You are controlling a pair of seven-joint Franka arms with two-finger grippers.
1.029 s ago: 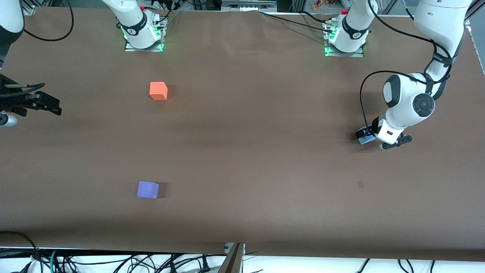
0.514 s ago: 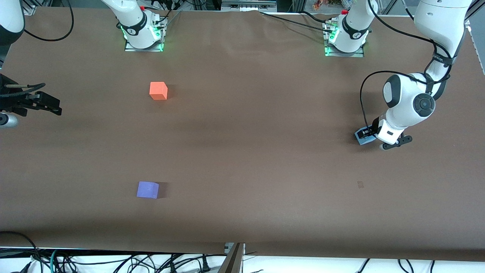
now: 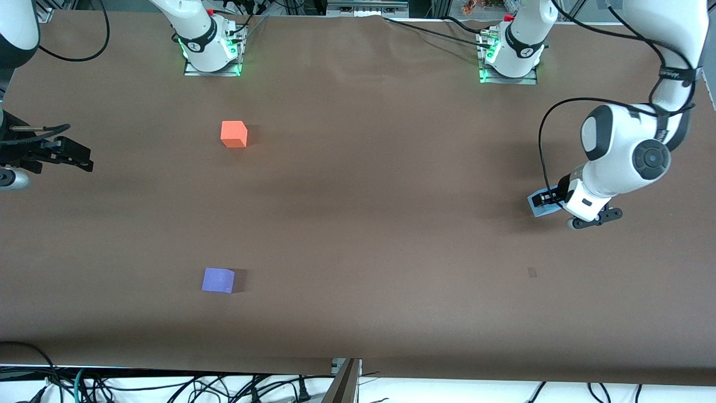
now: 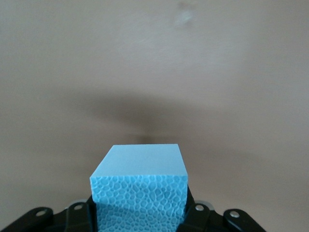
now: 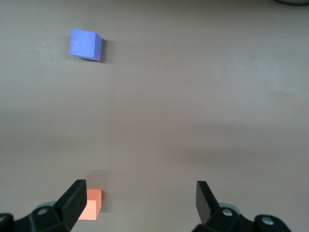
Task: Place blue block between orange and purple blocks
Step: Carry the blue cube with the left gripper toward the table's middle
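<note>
Blue block [image 3: 540, 206] now lifted, claw-gripped

Sky-blue block [image 4: 139, 193], orange block [image 3: 233, 134], purple block [image 3: 217, 280]

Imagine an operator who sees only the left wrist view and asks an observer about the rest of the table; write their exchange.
Operator: I see only a light sky-blue foam cube. Is it gripped?
Observer: Yes. The front view shows the left claw shut on it at the left arm's end of the brown table.
Operator: Where are the targets?
Observer: The bright orange cube and violet-purple cube sit toward the right arm's end, purple nearer the front camera.
Operator: And the other arm?
Observer: The right claw waits open near the orange cube.
</note>
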